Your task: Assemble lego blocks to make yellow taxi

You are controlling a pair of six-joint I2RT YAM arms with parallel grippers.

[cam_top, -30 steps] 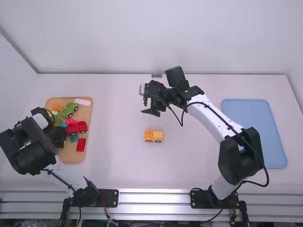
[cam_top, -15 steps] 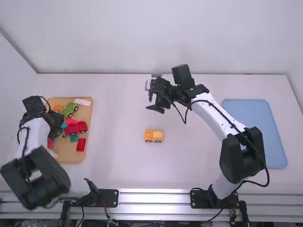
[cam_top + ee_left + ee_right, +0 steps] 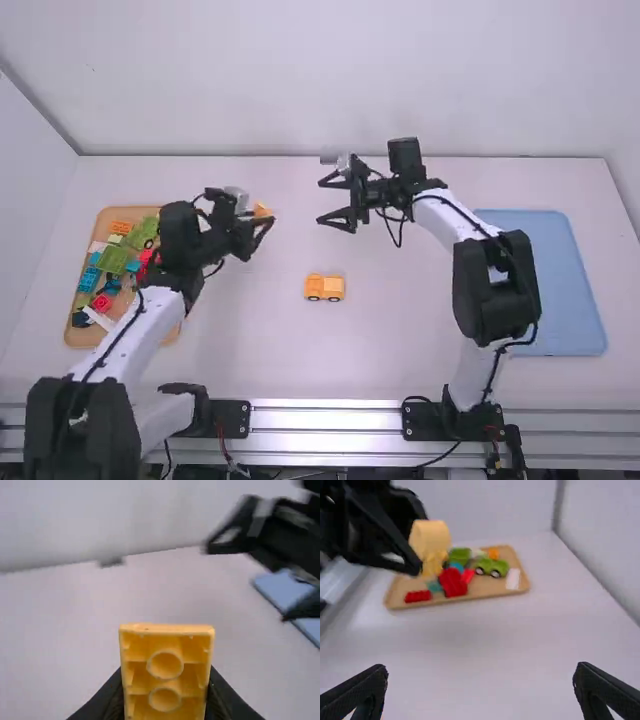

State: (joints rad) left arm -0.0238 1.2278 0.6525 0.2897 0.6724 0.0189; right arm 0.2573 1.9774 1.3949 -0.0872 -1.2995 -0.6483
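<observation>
one yellow wheeled plastic base (image 3: 324, 288) sits on the surface (image 3: 400, 330). the left hand (image 3: 264, 218) grips a yellow plastic block (image 3: 166, 685); the right hand (image 3: 321, 202) is open.

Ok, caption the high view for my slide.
Left gripper holding a yellow block, open right gripper facing it, yellow wheeled piece standing on the table.
</observation>
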